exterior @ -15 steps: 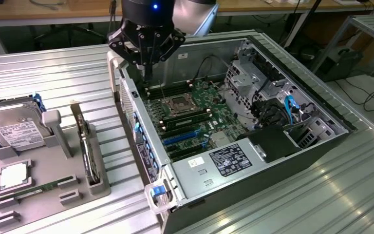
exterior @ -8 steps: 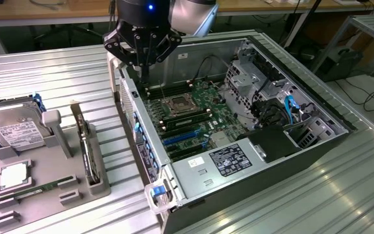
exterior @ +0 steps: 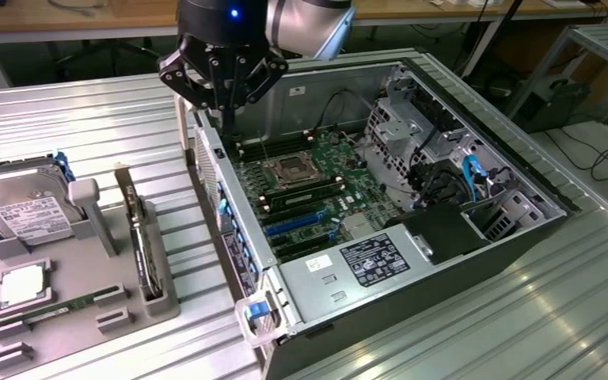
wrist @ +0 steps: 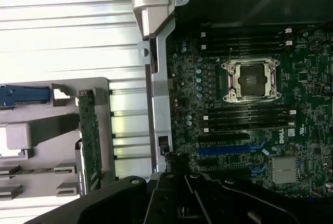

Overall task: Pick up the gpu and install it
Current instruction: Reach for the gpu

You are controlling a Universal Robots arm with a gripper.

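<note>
The gpu (exterior: 142, 241) stands edge-on, thin and dark, in a slot of the grey holder (exterior: 82, 261) at the exterior view's left. In the wrist view the gpu (wrist: 90, 140) is a narrow green strip in that holder (wrist: 31, 135). My gripper (exterior: 224, 111) hangs above the rear wall of the open computer case (exterior: 230, 229), to the exterior view's right of the gpu and well apart from it. Its black fingers are shut together with nothing between them. In the wrist view the gripper (wrist: 176, 164) sits over the case edge beside the motherboard (wrist: 244, 109), whose blue card slots (wrist: 229, 150) lie bare.
A silver hard drive (exterior: 24, 210) with a white label, a square chip (exterior: 24, 286) and a narrow green stick (exterior: 56, 310) also rest in the holder. Inside the case are a CPU socket (exterior: 283, 168), drive cages (exterior: 420, 134) and a power supply (exterior: 362, 265). Ribbed metal table (exterior: 93, 127) surrounds everything.
</note>
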